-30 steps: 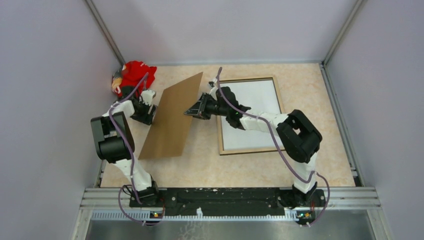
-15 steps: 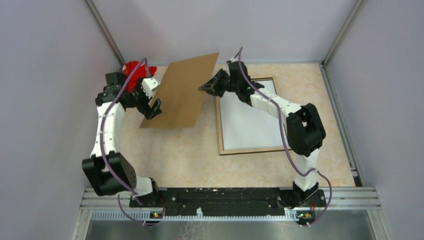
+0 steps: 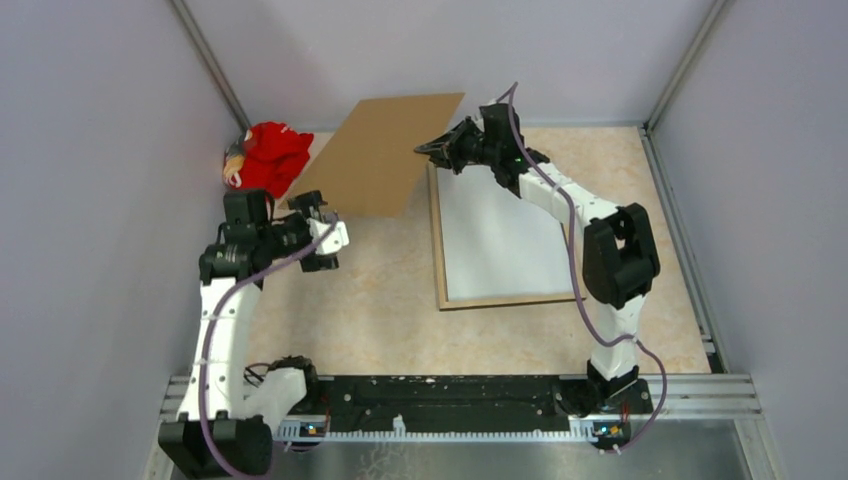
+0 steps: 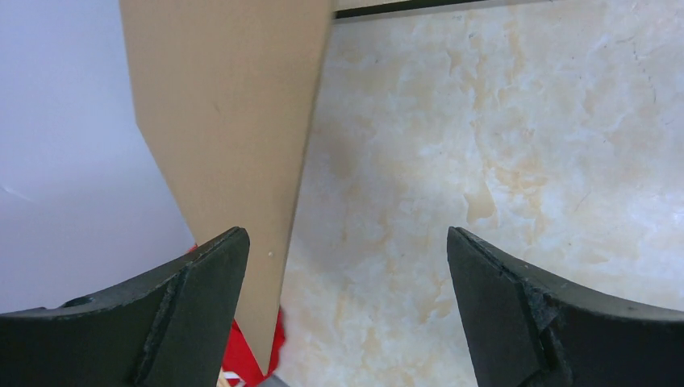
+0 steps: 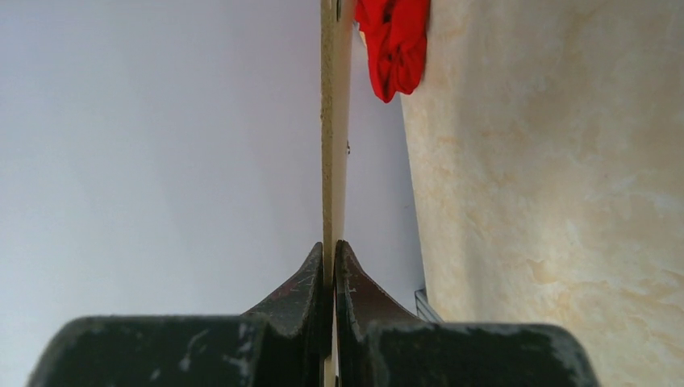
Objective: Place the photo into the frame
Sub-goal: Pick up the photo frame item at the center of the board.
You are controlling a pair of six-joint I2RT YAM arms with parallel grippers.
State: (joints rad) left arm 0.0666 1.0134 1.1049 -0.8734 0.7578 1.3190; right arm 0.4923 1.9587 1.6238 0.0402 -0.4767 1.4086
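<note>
The frame (image 3: 440, 260) lies back-up on the table's right half, its tan wood border showing. A white sheet (image 3: 500, 235), which looks like the photo's plain reverse, fills it. My right gripper (image 3: 432, 148) is shut on the right edge of the plain brown backing board (image 3: 385, 155) and holds it tilted in the air, left of the frame near the back wall. In the right wrist view the board's edge (image 5: 331, 97) runs up from between the closed jaws of the right gripper (image 5: 329, 246). My left gripper (image 3: 330, 235) is open and empty just below the board, which stands to its left (image 4: 234, 121) in the left wrist view (image 4: 345, 234).
A red cloth (image 3: 268, 155) lies bunched in the back left corner against the wall; it also shows in the right wrist view (image 5: 395, 40) and the left wrist view (image 4: 250, 355). Grey walls close in the marbled table (image 3: 370, 320) on three sides.
My left gripper has let go of the backing board and risen higher above the table. My right gripper has carried the board higher and toward the back wall.
</note>
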